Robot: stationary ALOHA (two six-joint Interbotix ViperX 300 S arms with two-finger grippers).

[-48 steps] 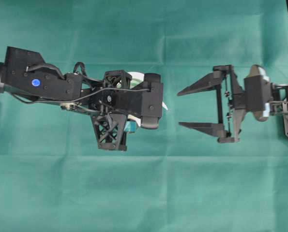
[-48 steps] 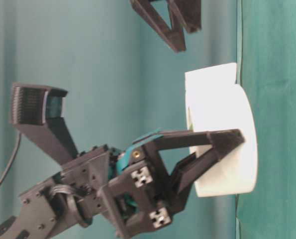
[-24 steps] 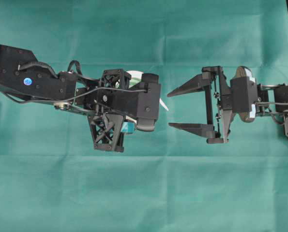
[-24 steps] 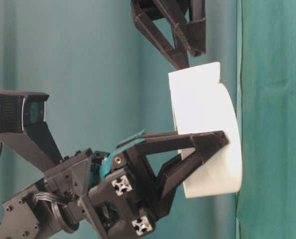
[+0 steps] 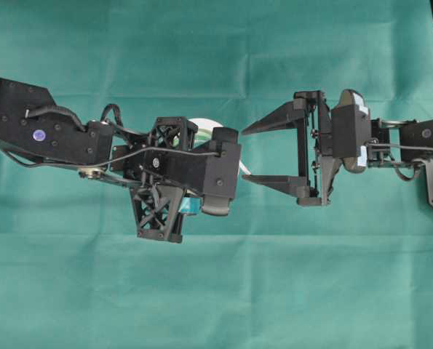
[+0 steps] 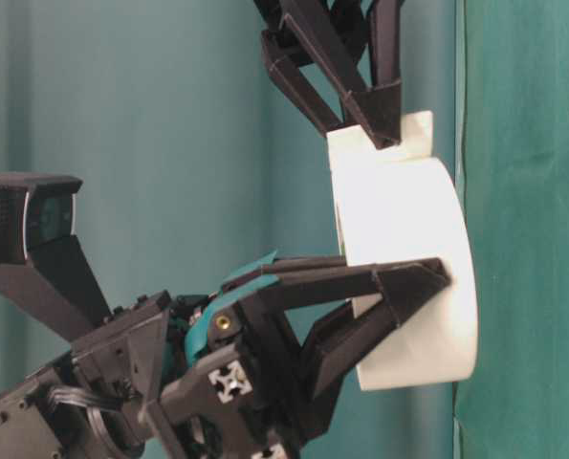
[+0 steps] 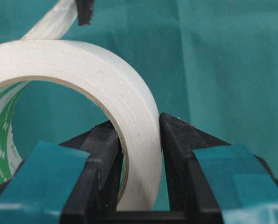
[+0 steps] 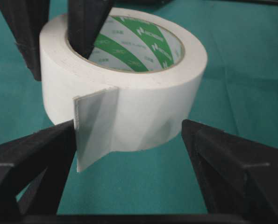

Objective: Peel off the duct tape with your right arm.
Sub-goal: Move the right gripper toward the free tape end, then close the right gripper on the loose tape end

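Between right end effector (image 8: 129, 154) fingers, duct tape (image 8: 143, 102)

- Setting: a robot lab test bench.
- Table draped in a plain green cloth (image 5: 216, 291), creased, also seen behind the bench at table level.
- Two black robot arms, left arm (image 5: 49, 134) and right arm (image 5: 412, 142), with exposed cables and printed lattice brackets.

green cloth (image 5: 289, 291), duct tape (image 8: 129, 84) (held in the air)
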